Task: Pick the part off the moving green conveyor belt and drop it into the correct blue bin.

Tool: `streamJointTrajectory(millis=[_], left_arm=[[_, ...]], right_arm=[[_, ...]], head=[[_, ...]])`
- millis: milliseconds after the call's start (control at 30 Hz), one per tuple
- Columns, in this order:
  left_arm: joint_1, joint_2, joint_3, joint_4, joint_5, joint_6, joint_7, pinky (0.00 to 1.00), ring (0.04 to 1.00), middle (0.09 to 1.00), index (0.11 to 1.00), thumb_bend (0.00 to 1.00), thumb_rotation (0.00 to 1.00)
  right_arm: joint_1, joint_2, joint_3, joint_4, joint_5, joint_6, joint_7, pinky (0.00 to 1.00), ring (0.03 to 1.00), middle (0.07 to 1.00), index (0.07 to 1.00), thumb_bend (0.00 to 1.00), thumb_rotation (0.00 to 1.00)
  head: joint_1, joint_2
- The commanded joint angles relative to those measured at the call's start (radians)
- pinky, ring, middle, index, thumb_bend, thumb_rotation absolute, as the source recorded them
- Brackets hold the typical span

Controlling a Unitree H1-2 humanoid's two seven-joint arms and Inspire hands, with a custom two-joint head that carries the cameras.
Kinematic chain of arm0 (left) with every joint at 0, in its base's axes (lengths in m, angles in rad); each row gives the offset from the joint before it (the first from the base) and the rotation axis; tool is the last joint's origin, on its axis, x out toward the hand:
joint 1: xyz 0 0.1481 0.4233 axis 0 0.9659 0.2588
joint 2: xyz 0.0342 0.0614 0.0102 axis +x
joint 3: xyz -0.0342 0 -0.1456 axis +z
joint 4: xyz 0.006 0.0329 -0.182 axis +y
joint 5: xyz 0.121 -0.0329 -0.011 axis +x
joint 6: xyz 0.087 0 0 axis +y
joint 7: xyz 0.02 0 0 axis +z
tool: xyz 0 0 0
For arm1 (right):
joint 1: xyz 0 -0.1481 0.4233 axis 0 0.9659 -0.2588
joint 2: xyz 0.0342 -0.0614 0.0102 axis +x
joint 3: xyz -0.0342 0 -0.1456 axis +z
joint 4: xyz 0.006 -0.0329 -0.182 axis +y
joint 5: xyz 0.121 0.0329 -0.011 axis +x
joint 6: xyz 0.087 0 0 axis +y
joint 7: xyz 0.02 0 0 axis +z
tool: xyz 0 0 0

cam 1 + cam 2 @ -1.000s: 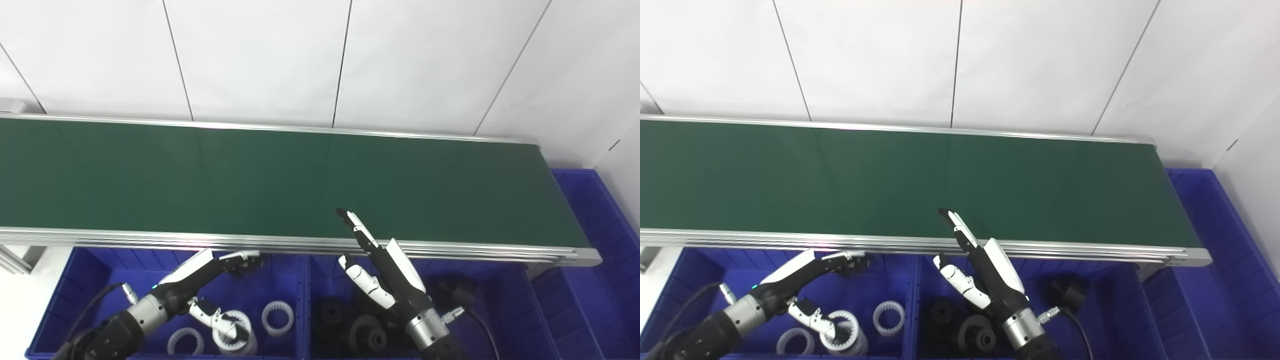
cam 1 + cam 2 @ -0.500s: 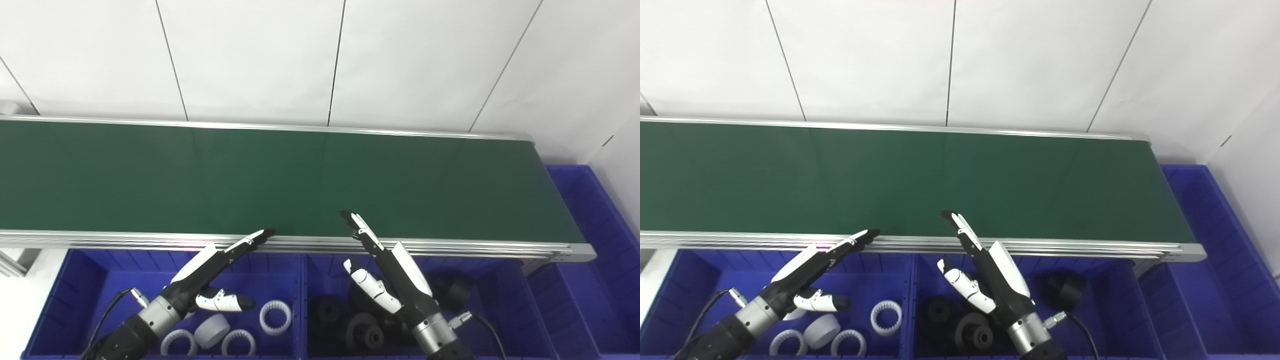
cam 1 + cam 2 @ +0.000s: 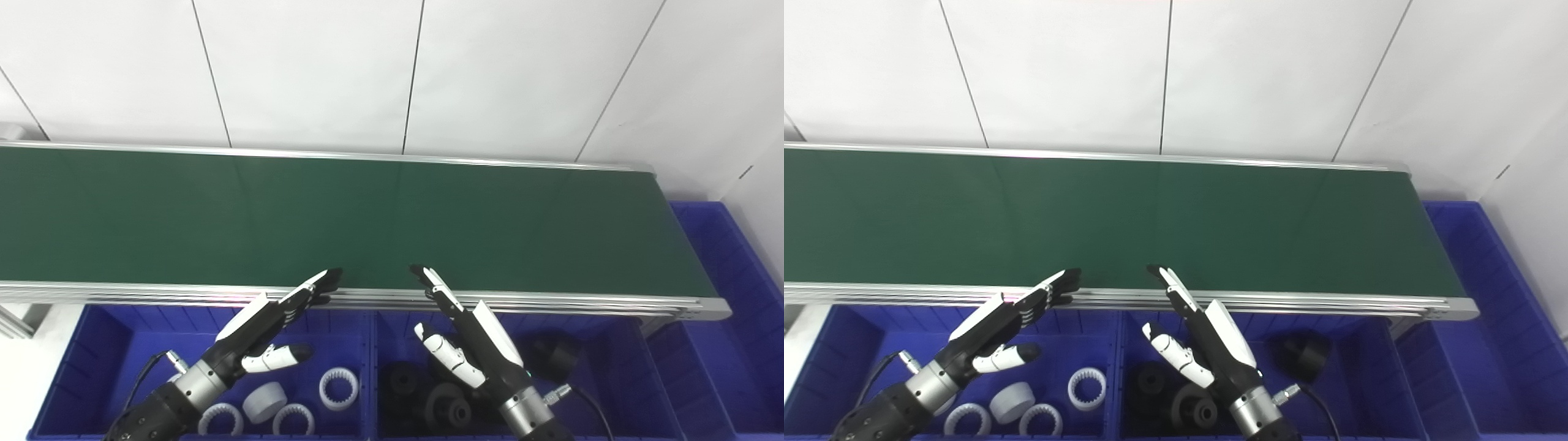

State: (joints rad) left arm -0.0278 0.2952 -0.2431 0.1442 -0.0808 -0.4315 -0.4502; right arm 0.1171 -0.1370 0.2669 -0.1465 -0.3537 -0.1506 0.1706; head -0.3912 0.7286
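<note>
Since a second ago the left hand (image 3: pixel 257 324) has let go of the white part it carried, and its fingers now stretch out straight, side by side, thumb held apart, tips over the near rail of the green conveyor belt (image 3: pixel 343 214). That solid white part (image 3: pixel 264 401) lies in the left blue bin (image 3: pixel 79 361) among white toothed rings (image 3: pixel 337 388). The right hand (image 3: pixel 471 343) has barely shifted; it holds nothing, fingers extended toward the belt's near edge, thumb spread to the side, above the middle blue bin (image 3: pixel 606 373) where black parts (image 3: pixel 450 410) lie. No part shows on the belt surface. A further blue bin (image 3: pixel 729 269) sits past the belt's right end.
</note>
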Motion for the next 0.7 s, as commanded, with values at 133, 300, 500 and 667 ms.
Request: streamJointTrajectory(millis=[133, 300, 500, 667], left_arm=[[-0.015, 0.005, 0.019, -0.051, -0.043, 0.001, -0.016, 0.94, 0.983, 0.999, 0.974, 0.48, 0.8], [-0.012, 0.004, 0.023, -0.055, -0.04, 0.008, -0.023, 0.94, 0.983, 0.998, 0.975, 0.49, 0.79], [-0.012, 0.004, 0.024, -0.058, -0.04, 0.005, -0.025, 0.94, 0.982, 0.999, 0.973, 0.49, 0.8], [-0.01, 0.005, 0.027, -0.058, -0.044, 0.007, -0.028, 0.94, 0.982, 0.998, 0.973, 0.48, 0.78]], right_arm=[[-0.005, 0.004, 0.007, -0.014, -0.002, -0.031, -0.015, 0.93, 0.971, 1.0, 0.978, 0.44, 1.0], [0.0, 0.005, 0.011, -0.015, -0.003, -0.03, -0.016, 0.94, 0.973, 1.0, 0.981, 0.44, 1.0], [0.006, 0.009, 0.012, -0.016, 0.004, -0.031, -0.02, 0.94, 0.97, 1.0, 0.979, 0.44, 1.0], [0.009, 0.011, 0.012, -0.019, 0.002, -0.032, -0.021, 0.94, 0.972, 1.0, 0.979, 0.44, 1.0]], head=[[0.003, 0.0], [0.011, -0.01], [0.009, -0.009], [0.011, -0.012]])
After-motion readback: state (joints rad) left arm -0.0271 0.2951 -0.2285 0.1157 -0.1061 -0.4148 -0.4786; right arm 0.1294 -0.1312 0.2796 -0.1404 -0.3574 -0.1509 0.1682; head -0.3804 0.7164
